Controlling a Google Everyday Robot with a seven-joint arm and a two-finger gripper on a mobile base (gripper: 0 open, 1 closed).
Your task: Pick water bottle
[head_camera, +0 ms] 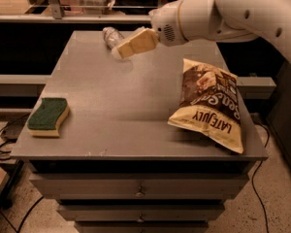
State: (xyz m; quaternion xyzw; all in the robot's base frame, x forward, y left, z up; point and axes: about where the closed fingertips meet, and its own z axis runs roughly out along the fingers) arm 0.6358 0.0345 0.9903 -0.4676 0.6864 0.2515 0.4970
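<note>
Near the front-left corner of the desk, a sponge, green side up, yellow beneath, lying flat. Toward the front-right corner, a chip bag, brown and yellow, tilted, lettering upside down, lower end close to the front edge. Below the front edge, drawers. On the floor past the left edge, dark cables.

Grey table. On it: green-topped sponge, lower left; chip bag, right of centre; water bottle on its side, top centre. My gripper: above the tabletop, just beside the water bottle.
</note>
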